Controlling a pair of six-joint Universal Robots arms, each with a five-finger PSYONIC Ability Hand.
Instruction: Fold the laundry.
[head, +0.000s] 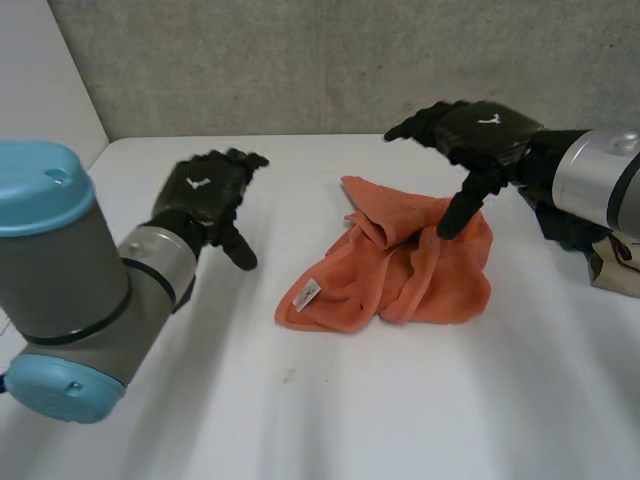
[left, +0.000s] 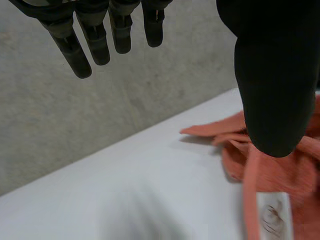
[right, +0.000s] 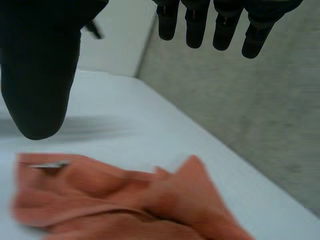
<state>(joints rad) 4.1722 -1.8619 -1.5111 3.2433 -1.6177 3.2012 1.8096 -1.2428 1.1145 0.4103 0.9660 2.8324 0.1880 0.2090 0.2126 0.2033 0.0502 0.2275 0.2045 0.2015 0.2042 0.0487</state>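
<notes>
Head view: orange cloth (head: 420, 280) crumpled on table (head: 300, 420). My right hand (head: 480, 135) spread wide above its 1 o'clock edge; my left hand (head: 205, 195) at cloth's 9 o'clock, fingers loose, empty.

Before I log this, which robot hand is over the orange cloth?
The right robot hand, open above the orange cloth; the left robot hand hovers beside it.
</notes>
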